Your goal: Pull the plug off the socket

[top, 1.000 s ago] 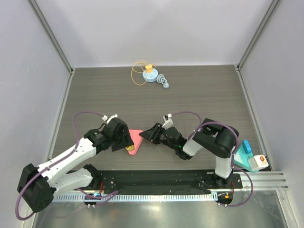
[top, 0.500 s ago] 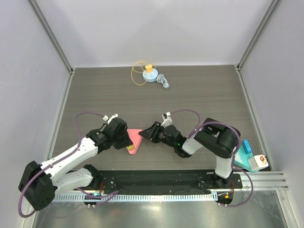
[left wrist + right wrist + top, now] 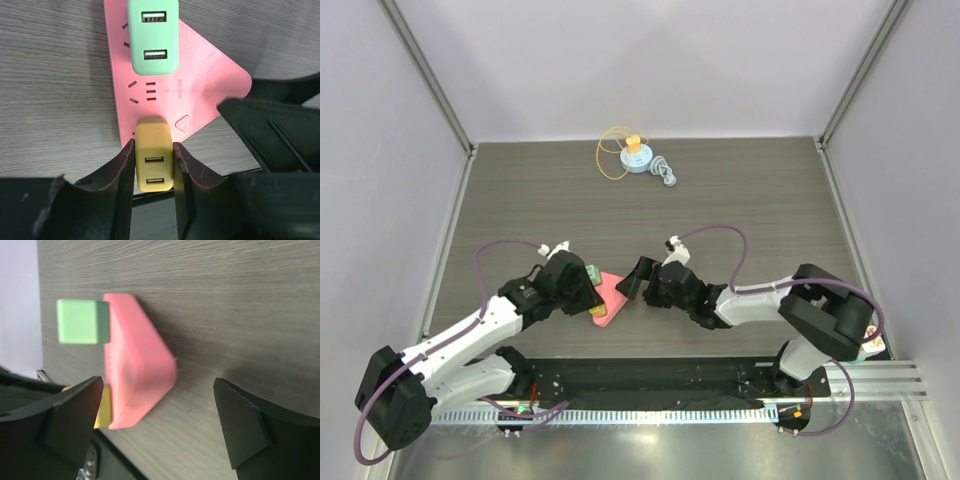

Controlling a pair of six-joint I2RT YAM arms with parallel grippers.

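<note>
Clamping the yellow plug (image 3: 154, 160): your left fingers (image 3: 122, 172) are shut narrow on its two sides, one pad flat against each. The plug stands at the near corner of the pink socket (image 3: 200, 85), USB ports facing the left wrist camera. You cannot tell from any view how deep its prongs sit.

A green plug (image 3: 152, 35) stands in the socket's far end, apart from the yellow one, with bare slots between them.

Your right fingers (image 3: 75, 415) are spread wide and hold nothing. In the right wrist view they frame the socket's right-hand corner, one on each side of it. From the left wrist, one black right finger lies just beside the pink edge; contact cannot be told.

The socket lies flat on the desk (image 3: 740, 200), near the front edge, between the two arms. Seen from above, the left fingers meet it from the left and the right fingers from the right.

At the far edge of the desk sits a small yellow-and-blue item (image 3: 635, 155) with a looped cord, well apart from everything else.
</note>
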